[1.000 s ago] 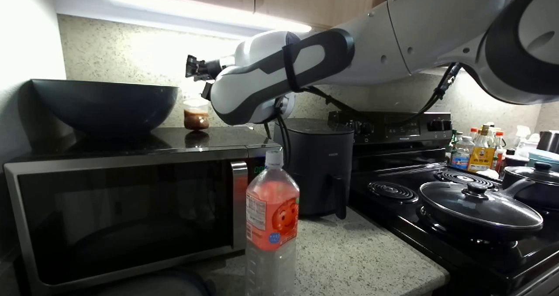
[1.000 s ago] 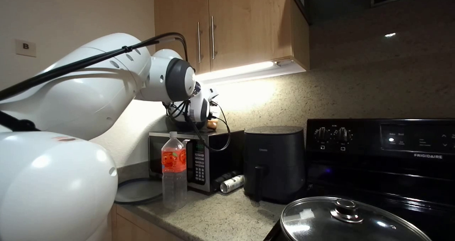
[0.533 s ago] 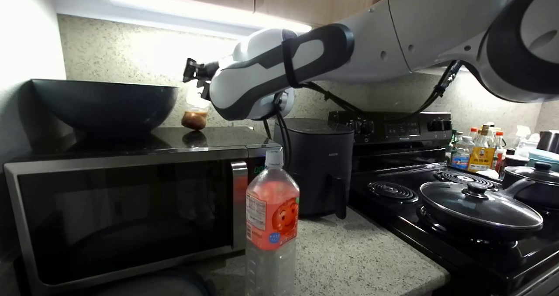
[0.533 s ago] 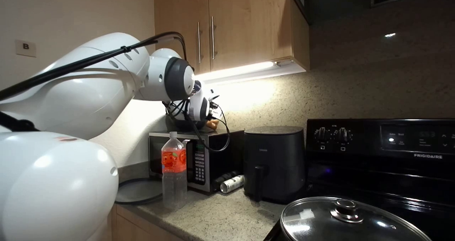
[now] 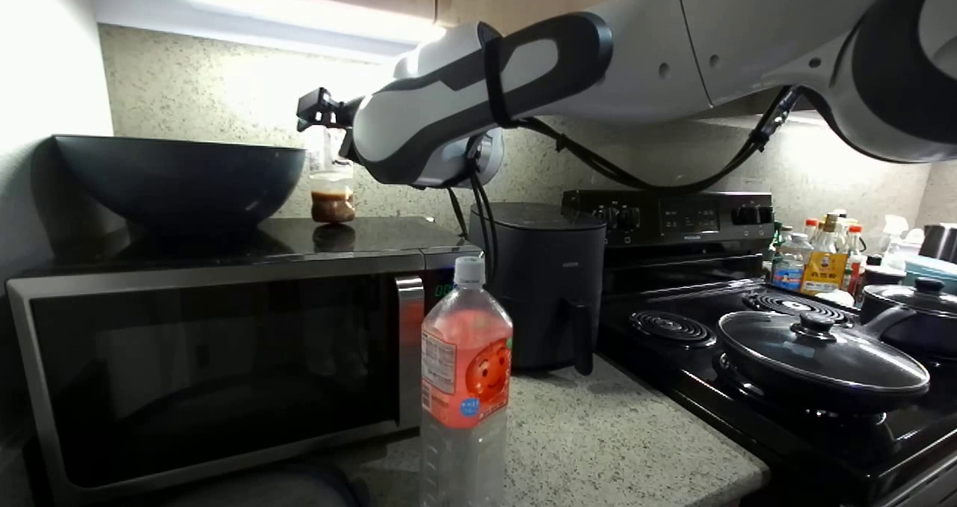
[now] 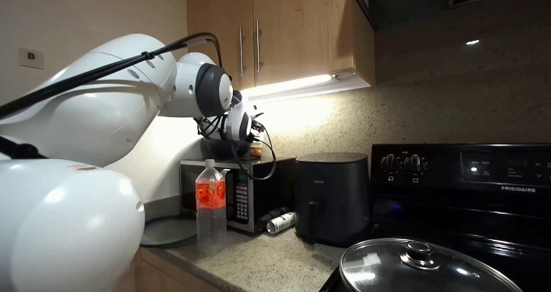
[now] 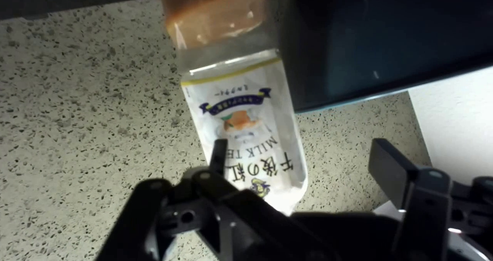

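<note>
Jaws wide apart and gripping nothing, your gripper hangs near the upper part of the milk tea bottle, which stands upright just right of the bowl, presumably because the microwave gives it flat footing.

A lidded pan sits on the black stove — an air fryer stands alongside.

Ahead of the gripper, the milk-tea bottle is cut off at its base by the wrist view's edge, its neck end hidden by the gripper; near the tool, the bowl is cropped; in an exterior view, the gripper is part-hidden by the arm, its jaws too small to be made out.
</note>
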{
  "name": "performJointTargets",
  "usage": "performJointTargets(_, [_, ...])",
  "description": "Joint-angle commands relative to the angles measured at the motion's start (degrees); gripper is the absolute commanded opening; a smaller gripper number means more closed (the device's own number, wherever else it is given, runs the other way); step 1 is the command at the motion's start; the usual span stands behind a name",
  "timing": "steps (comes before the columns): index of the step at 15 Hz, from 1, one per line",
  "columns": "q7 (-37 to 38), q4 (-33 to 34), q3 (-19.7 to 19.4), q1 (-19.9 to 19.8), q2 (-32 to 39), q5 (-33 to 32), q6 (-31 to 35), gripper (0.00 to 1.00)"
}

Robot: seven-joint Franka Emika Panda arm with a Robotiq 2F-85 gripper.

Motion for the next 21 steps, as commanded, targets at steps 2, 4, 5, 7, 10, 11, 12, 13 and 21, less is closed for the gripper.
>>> performJointTargets(2, [0.7, -3.5, -2.0, 0.9, -3.1, 0.2, -2.1, 1.00])
performJointTargets(4, [2.5, -4.8, -6.8, 2.8, -4.3, 0.6, -2.8, 1.00])
performJointTargets(5, [3.5, -5.7, -9.4, 4.0, -5.0, 0.8, -3.3, 1.00])
performJointTargets(7, [6.5, -8.7, -17.4, 7.6, -7.3, 0.4, -4.8, 1.00])
performJointTargets(10, [8.1, -12.1, -23.5, 10.9, -9.6, -0.4, -6.2, 1.00])
performJointTargets(11, [8.5, -12.9, -25.1, 12.0, -10.2, -0.4, -6.9, 1.00])
performJointTargets(12, [8.5, -13.6, -25.7, 12.5, -10.6, -0.4, -7.6, 1.00])
performJointTargets(13, [8.5, -14.2, -26.3, 13.0, -11.1, -0.4, -8.3, 1.00])
performJointTargets(21, [8.1, -16.6, -25.3, 14.2, -13.5, -0.7, -12.5, 1.00])
